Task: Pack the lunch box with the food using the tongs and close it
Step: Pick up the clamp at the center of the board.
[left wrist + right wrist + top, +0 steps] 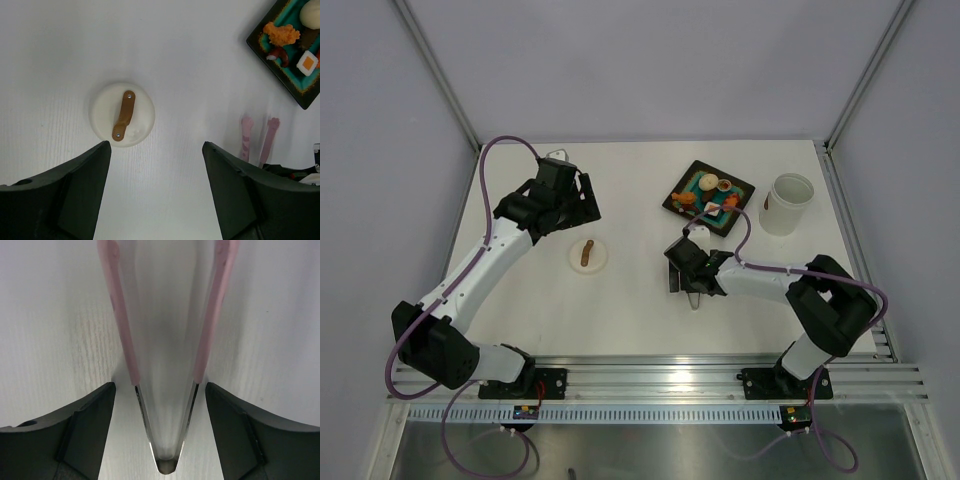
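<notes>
While right gripper (160, 385) jaws are straddling slim pink V-shaped tongs (120, 315), apart, left gripper (156, 143) jaws are gaping over flat round lid (122, 115) on matte white surface (50, 50).

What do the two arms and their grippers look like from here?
The left arm and right arm have white links with black joints and bases, each trailed by a looping purple cable. The left gripper and right gripper have broad, matte black wedge-shaped fingers.
</notes>
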Controlling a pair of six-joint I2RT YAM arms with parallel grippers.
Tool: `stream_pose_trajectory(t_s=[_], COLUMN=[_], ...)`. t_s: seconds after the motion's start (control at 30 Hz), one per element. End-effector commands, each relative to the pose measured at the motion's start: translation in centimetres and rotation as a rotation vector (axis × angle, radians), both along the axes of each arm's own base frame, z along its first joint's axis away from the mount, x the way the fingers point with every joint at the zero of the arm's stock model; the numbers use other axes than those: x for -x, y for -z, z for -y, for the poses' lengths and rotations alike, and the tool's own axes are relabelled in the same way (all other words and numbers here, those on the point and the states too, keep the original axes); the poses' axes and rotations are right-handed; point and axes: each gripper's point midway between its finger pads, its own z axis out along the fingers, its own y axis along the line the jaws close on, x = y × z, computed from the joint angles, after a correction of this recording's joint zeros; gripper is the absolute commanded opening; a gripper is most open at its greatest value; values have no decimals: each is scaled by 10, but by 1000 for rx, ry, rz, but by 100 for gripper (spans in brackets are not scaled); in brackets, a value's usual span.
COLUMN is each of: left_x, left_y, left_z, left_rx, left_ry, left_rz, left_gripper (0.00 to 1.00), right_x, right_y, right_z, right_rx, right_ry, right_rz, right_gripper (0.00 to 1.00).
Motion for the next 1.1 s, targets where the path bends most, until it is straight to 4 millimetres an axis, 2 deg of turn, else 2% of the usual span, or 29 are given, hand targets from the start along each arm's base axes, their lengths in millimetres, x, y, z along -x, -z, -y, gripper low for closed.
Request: stream_pose_trajectory(t_s=[0.0, 0.23, 0.37, 0.4, 0.47, 0.5, 0.6, 0.73, 0.9, 0.93, 0.97, 1.0, 1.03, 1.07], left_x=[-9, -8, -7, -7, -8, -7, -8, -8, -8, -8, -8, -8, -8, -8], left_y=[-13, -9, -8, -8, -9, -9, -12, -14, -16, -16, -17, -18, -18, -18], left_z=[5, 5, 5, 6, 6, 6, 4, 2, 0, 0, 0, 0, -1, -1], left_rx=[20, 19, 17, 18, 19, 20, 17, 6, 1, 1, 1, 1, 1, -1], left_ry=[15, 15, 18, 19, 19, 18, 14, 9, 5, 5, 4, 5, 4, 5], left_rz=[48, 40, 39, 39, 41, 41, 49, 56, 61, 61, 64, 66, 68, 67], left_gripper=[78, 79, 78, 79, 79, 79, 79, 79, 79, 79, 79, 79, 79, 79], right_x=[8, 13, 12, 12, 12, 10, 8, 9, 0, -3, -9, -5, -12, -18], right_y=[3, 8, 6, 5, 2, -2, -19, -47, -86, -92, -105, -109, -114, -125], right_z=[0, -1, -1, -2, -3, -6, -12, -13, -14, -5, -5, -3, 7, 8], right_rx=[47, 17, 16, 16, 19, 15, 8, 14, -46, -48, -71, -85, -94, -113], right_ry=[11, 30, 30, 21, 6, -16, -69, -137, -208, -193, -194, -213, -185, -175], right_rz=[-13, -22, -16, -16, -15, -11, -3, -7, -37, -58, -47, -81, -93, -86], right_gripper=[81, 70, 56, 48, 39, 30, 19, 14, 13, 13, 13, 13, 14, 14])
